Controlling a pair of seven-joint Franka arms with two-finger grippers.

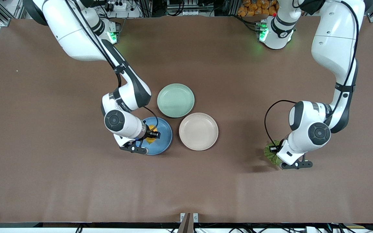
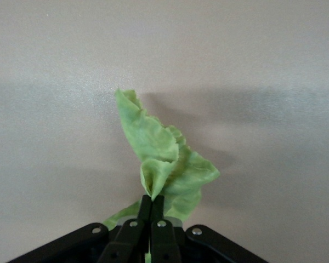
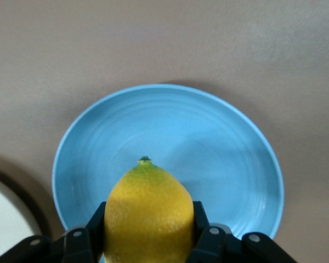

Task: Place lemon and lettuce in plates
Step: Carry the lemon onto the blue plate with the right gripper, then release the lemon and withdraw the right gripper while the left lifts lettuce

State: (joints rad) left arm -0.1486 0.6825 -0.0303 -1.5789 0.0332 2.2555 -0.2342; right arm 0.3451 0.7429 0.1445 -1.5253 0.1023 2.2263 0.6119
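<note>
The right gripper (image 3: 148,241) hangs over the round, shallow blue plate (image 1: 165,144), its 2 black fingers (image 3: 205,233) pinching the small oval yellow lemon (image 3: 148,216) from either side. In the right wrist view the lemon's nubbed greenish tip points away from the wrist, and the plate's bare blue floor spreads out directly under the fruit. The lemon is clear of the plate's floor, held in the air above it. In the front view the lemon (image 1: 151,132) shows as a yellow-orange patch on both sides of the gripper's black finger that crosses it, inside the plate's outline.

The left gripper (image 2: 152,211) is over bare brown table (image 1: 186,187) toward the left arm's end, well apart from the plates. Its 2 fingers are pressed together on the wrinkly green lettuce leaf (image 2: 164,164), clamping it at its lower end. The leaf rises from the fingertips, crumpled and folded, with its pointed end away from the wrist. In the front view only a ruffled green edge of the lettuce (image 1: 269,152) shows beside the wrist housing, with a soft shadow on the table below it.

Between the 2 grippers lies the round pale beige-pink plate (image 1: 198,131), just beside the blue one. A third, pale mint-green round plate (image 1: 175,100) sits farther from the front camera, touching or nearly touching both.
</note>
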